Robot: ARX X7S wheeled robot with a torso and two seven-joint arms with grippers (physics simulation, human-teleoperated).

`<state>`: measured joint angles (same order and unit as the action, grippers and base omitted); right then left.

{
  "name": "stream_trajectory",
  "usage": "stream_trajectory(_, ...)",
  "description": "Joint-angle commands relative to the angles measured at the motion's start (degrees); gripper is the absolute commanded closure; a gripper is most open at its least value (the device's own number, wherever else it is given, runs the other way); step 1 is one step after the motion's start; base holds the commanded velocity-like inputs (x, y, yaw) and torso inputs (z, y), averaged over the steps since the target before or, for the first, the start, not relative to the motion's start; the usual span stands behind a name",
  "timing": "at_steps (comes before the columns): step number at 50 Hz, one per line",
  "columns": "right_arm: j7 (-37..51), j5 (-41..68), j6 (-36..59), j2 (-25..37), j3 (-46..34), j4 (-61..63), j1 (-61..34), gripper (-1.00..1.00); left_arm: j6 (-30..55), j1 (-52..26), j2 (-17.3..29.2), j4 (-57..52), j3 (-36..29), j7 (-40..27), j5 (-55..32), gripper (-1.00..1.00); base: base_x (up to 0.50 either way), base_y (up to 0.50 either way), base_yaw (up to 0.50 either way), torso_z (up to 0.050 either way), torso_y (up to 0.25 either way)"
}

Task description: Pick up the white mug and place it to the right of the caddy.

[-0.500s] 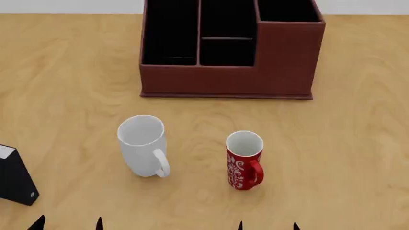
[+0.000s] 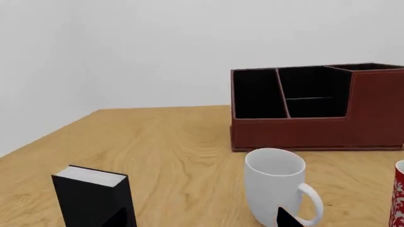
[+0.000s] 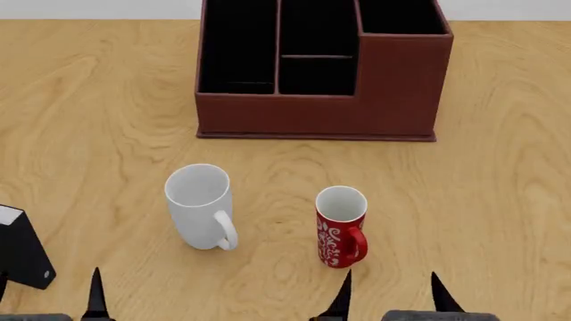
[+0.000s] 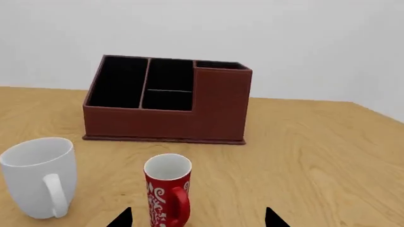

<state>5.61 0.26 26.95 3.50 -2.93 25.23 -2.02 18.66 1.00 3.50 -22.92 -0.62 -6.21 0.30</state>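
Note:
The white mug (image 3: pixel 198 207) stands upright on the wooden table, handle toward me and to the right; it also shows in the left wrist view (image 2: pixel 275 189) and the right wrist view (image 4: pixel 39 177). The reddish-brown caddy (image 3: pixel 312 117) stands behind it (image 2: pixel 315 132) (image 4: pixel 164 123). My left gripper (image 3: pixel 49 301) is open and empty, low at the near edge, short and left of the white mug (image 2: pixel 203 220). My right gripper (image 3: pixel 390 297) is open and empty, just short of the red mug (image 4: pixel 197 218).
A slim red mug with white pattern (image 3: pixel 341 227) stands right of the white mug (image 4: pixel 167 194). A black box with a white top (image 3: pixel 20 251) stands at the near left (image 2: pixel 94 198). Bare wooden table (image 3: pixel 499 200) lies right of the caddy.
Both grippers have moved forward, their fingertips reaching further into the head view. The mugs, caddy and black box have stayed in place.

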Motion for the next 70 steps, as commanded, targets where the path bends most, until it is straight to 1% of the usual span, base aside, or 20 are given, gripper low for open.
stream_trajectory(1, 1.7, -0.8, 22.0, 2.1, -1.3, 19.2, -4.8, -1.00, 17.8, -1.6, 2.0, -18.3, 0.1, -1.6, 0.2, -1.00, 0.00, 0.00, 0.00, 0.000, 0.000)
stream_trajectory(5, 1.9, -1.1, 28.8, 2.6, -2.4, 24.7, -7.4, -1.00, 24.9, -3.1, 2.8, -24.3, -0.5, -1.2, 0.0, -1.00, 0.00, 0.00, 0.00, 0.000, 0.000)
stream_trajectory(8, 2.3, -1.7, 32.4, 3.1, -3.3, 28.0, -9.3, -1.00, 29.0, -3.9, 2.9, -28.9, 0.3, -0.6, -1.4, -1.00, 0.00, 0.00, 0.00, 0.000, 0.000)
stream_trajectory(14, 2.2, -0.8, 34.3, 2.5, -2.4, 30.6, -10.2, -1.00, 32.5, -4.9, 3.3, -32.6, 1.0, -0.3, -2.5, -1.00, 0.00, 0.00, 0.00, 0.000, 0.000)
stream_trajectory(16, 2.7, -1.1, 34.9, 2.8, -2.7, 31.2, -10.3, -1.00, 32.6, -5.0, 3.4, -32.9, 1.2, -0.2, -2.8, -1.00, 0.00, 0.00, 0.00, 0.000, 0.000)
stream_trajectory(37, 3.4, 0.1, 35.8, 3.3, -1.7, 32.3, -10.6, -1.00, 33.0, -5.3, 3.8, -33.1, 1.5, -1.0, -4.6, -1.00, -0.05, -0.49, 0.00, 0.000, 0.000)
stream_trajectory(38, 3.6, 0.0, 35.7, 3.3, -1.6, 32.2, -10.6, -1.00, 33.0, -5.3, 3.9, -33.1, 1.5, -1.0, -4.7, -1.00, -0.04, -0.29, 0.00, 0.000, 0.000)
stream_trajectory(39, 5.5, -1.9, 37.4, 4.2, -3.3, 31.7, -11.3, -1.00, 32.9, -5.3, 3.9, -33.0, 1.5, -1.1, -4.7, -1.00, 0.00, 0.00, 0.00, 0.000, 0.000)
stream_trajectory(40, 4.5, -0.6, 37.3, 3.1, -1.9, 31.7, -11.4, -1.00, 32.6, -5.2, 4.0, -32.8, 1.5, -1.1, -4.8, -1.00, 0.00, 0.01, 0.00, 0.000, 0.000)
stream_trajectory(50, 5.3, -0.2, 40.0, 2.8, -0.9, 32.3, -12.3, -1.00, 32.1, -5.1, 4.3, -32.8, 1.7, -1.1, -5.7, -1.00, 0.00, 0.00, 0.00, 0.000, 0.000)
stream_trajectory(70, 6.6, -0.2, 40.8, 4.2, -3.0, 32.7, -11.8, -1.00, 31.8, -4.6, 5.1, -33.3, 2.5, -2.2, -6.9, -1.00, 0.50, 0.00, 0.00, 0.000, 0.000)
